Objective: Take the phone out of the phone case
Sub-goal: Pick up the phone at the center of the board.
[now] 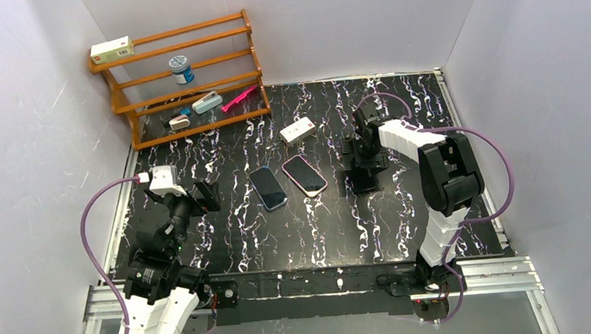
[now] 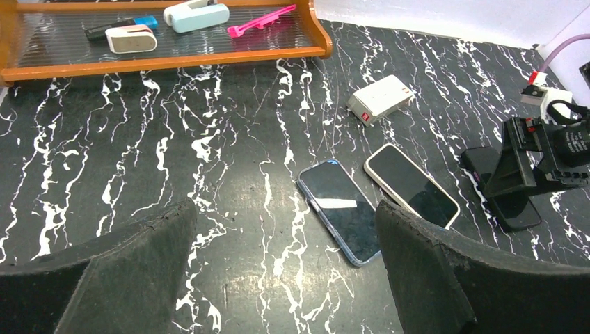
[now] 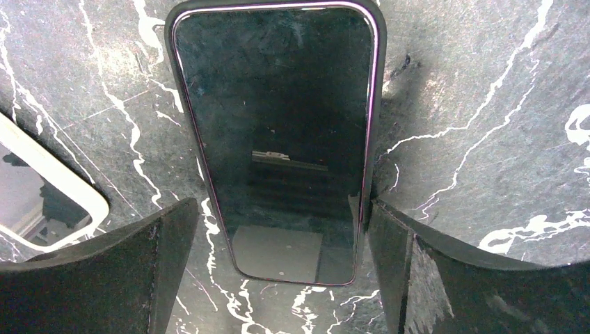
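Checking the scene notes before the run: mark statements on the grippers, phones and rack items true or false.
1. The right gripper stands open over the dark-cased phone. True.
2. The left gripper holds a phone. False: it is open and empty.
3. Three phones lie on the table. True.
4. The pink comb lies beside the phones. False: it lies on the rack's bottom shelf.

A black desk (image 1: pixel 319 227) veined in white carries a wooden rack (image 2: pixel 174 61) at its far left corner. Near the middle, flat and screen up, lie a blue-cased phone (image 1: pixel 267 187) and, just beside it, a pale-cased phone (image 1: pixel 304 175). A black-cased phone (image 3: pixel 275 139) lies further right. A small white box (image 1: pixel 298 130) sits behind them.
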### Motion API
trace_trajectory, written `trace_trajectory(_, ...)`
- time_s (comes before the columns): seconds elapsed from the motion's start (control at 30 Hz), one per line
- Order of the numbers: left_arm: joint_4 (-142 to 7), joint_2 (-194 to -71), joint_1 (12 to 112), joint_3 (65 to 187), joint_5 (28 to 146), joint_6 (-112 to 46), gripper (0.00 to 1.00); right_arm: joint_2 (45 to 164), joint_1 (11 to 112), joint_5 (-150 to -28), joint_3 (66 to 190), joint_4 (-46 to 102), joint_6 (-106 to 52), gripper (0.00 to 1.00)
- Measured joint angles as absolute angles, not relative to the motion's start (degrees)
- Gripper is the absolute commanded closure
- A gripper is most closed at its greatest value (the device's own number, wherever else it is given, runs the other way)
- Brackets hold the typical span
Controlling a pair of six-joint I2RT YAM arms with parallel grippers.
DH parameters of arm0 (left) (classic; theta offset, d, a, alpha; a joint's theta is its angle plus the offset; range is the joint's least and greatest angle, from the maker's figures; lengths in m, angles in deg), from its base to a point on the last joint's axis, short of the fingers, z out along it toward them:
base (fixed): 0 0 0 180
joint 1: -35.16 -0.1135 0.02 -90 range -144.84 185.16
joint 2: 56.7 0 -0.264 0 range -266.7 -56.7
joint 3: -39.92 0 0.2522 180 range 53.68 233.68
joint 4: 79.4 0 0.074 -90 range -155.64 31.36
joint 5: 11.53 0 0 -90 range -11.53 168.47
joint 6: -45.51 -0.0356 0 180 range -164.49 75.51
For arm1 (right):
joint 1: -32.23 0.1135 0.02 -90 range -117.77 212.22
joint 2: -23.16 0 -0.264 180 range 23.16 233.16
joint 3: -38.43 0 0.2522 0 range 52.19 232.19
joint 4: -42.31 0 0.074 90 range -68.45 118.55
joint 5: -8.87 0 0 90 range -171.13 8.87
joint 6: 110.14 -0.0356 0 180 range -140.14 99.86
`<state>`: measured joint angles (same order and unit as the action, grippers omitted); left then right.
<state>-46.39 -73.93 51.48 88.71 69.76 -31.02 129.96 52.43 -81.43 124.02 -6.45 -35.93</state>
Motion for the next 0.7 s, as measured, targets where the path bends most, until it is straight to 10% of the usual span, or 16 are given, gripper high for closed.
trace_trajectory(0.47,-47.2,-81.5,51.5,89.6,73.7,-27.9,0.02,130.5,55.2,-74.2,123.6,-7.5,-35.2,0.09)
trace_trajectory(0.7,-47.2,-92.9,51.5,92.5,80.1,-20.9,0.02,130.5,56.1,-73.6,123.2,-7.0,-36.1,0.3)
